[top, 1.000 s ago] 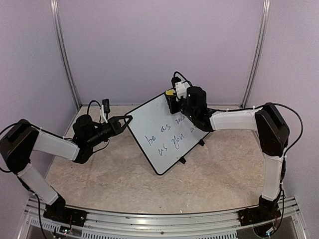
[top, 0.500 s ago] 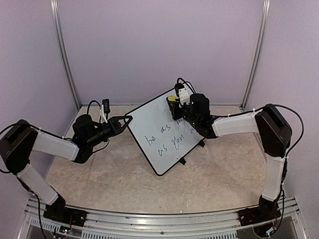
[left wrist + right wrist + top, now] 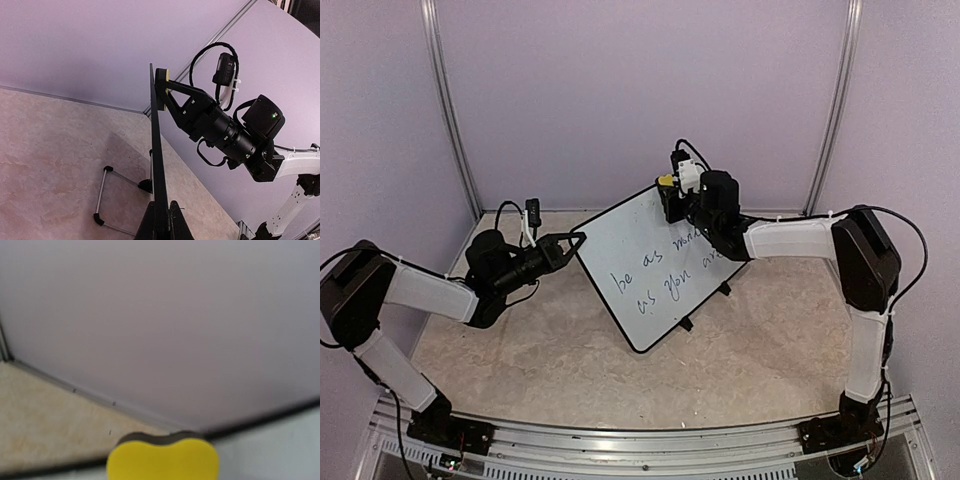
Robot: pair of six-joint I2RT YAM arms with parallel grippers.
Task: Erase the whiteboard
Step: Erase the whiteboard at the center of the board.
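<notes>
Two pincers work at the whiteboard (image 3: 640,270). Top view: it stands tilted on the tabletop (image 3: 570,350); the left pincer (image 3: 575,240) is clamped on its left corner, and the right pincer (image 3: 670,195) grips a yellow sponge (image 3: 665,181) at the upper edge.
Left wrist: the whiteboard (image 3: 156,150) is edge-on between closed fingers (image 3: 146,227).
Right wrist: the yellow sponge (image 3: 162,460) is against the rim.

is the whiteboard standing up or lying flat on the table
Standing up: the whiteboard is propped on its grey metal stand, and the left wrist view shows it edge-on, nearly vertical.
</notes>
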